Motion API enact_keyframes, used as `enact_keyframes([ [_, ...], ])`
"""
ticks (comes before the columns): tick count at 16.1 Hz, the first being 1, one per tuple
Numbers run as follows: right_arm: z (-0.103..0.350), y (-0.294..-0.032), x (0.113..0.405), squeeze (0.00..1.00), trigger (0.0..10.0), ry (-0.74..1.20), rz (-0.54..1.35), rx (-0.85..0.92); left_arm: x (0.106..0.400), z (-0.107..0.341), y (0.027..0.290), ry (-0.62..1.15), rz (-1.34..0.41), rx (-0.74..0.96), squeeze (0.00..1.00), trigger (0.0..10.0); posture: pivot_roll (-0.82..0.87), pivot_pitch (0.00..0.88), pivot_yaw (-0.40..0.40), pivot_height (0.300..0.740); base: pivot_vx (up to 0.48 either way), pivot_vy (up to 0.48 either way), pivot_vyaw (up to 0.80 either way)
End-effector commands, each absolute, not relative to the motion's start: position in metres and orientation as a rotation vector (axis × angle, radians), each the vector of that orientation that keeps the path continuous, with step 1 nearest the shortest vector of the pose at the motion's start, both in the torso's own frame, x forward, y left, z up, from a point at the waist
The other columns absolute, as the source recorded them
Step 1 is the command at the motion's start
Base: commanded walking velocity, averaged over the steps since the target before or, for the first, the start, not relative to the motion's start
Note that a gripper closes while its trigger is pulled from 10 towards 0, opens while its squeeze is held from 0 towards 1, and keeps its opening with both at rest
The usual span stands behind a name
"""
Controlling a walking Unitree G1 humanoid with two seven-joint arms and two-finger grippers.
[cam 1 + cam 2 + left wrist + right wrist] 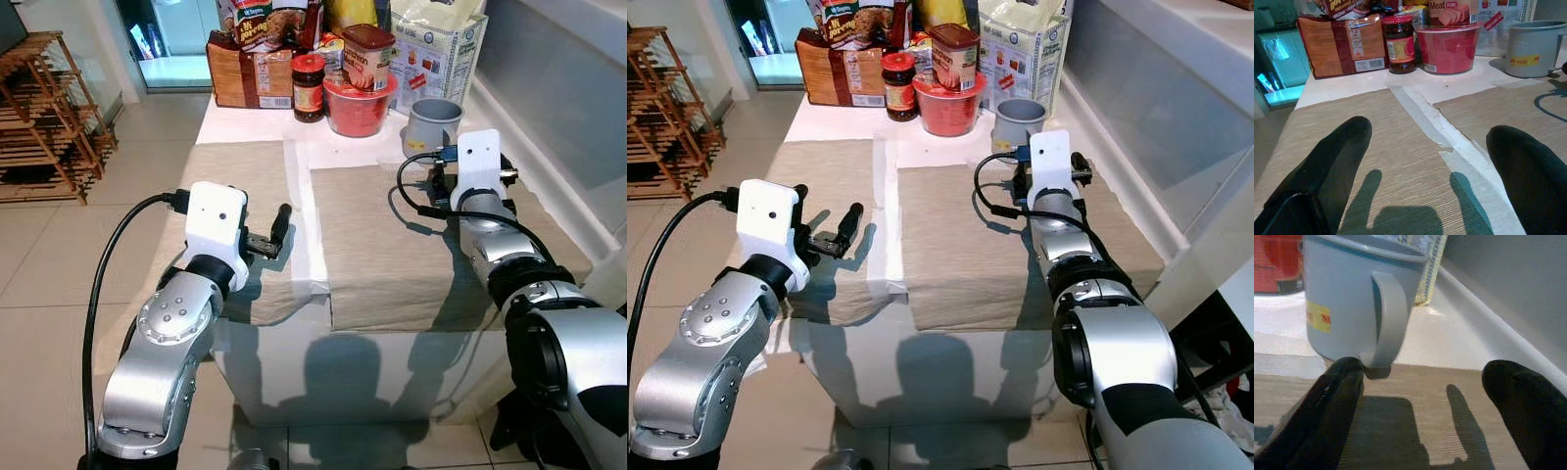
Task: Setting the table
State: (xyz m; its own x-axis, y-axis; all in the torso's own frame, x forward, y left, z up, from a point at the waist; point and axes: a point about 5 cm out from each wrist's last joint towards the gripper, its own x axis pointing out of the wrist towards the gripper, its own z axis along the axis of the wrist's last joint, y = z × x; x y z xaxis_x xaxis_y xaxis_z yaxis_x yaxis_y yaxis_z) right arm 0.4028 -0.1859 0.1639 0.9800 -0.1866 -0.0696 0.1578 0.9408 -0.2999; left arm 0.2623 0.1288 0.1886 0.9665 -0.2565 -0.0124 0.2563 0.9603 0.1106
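Note:
A grey mug [432,125] stands upright at the back right of the white table [245,122], just past the right tan placemat [392,235]. My right gripper [1422,396] is open low over that placemat's far edge, and the mug's handle [1388,318] points toward it, close in front of the fingertips. A second tan placemat [235,166] lies on the table's left half. Over its near part my left gripper [828,223] hovers open, holding nothing.
Along the back edge stand a red bowl [358,108] with a can on top, a dark jar [308,88], a brown bag [245,73] and a white box [441,49]. A grey ledge [549,147] borders the right side. A wooden rack [44,117] stands on the floor at left.

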Motion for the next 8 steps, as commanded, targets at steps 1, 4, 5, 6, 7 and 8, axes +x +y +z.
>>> enact_keyframes([
  [1,0.177,-0.1795,0.4075,0.0,0.0,0.05,-0.159,-0.29,0.263,0.1931,0.127,-0.018,-0.259,0.116,0.0,10.0,0.2,0.038,0.03,0.74,0.0,0.0,0.0],
  [4,0.1787,-0.1807,0.4076,0.0,0.0,0.038,-0.158,-0.296,0.2644,0.1933,0.1252,-0.021,-0.263,0.112,0.0,10.0,0.19,0.04,0.032,0.74,0.0,0.0,0.0],
  [5,0.179,-0.1816,0.4075,0.0,0.0,0.036,-0.16,-0.293,0.2649,0.1935,0.1243,-0.023,-0.266,0.112,0.0,10.0,0.19,0.039,0.032,0.74,0.0,0.0,0.0],
  [6,0.1789,-0.1823,0.4073,0.0,0.0,0.034,-0.157,-0.293,0.2653,0.1937,0.123,-0.024,-0.27,0.111,0.0,10.0,0.19,0.043,0.033,0.74,0.0,0.0,0.0],
  [7,0.1774,-0.1826,0.4069,0.0,0.0,0.037,-0.154,-0.291,0.265,0.1935,0.1226,-0.023,-0.271,0.11,0.0,10.0,0.19,0.044,0.033,0.74,0.0,0.0,0.0],
  [8,0.1751,-0.1831,0.4062,0.0,0.0,0.045,-0.154,-0.281,0.2645,0.1934,0.1227,-0.022,-0.271,0.11,0.0,10.0,0.2,0.046,0.033,0.74,0.0,0.0,0.0],
])
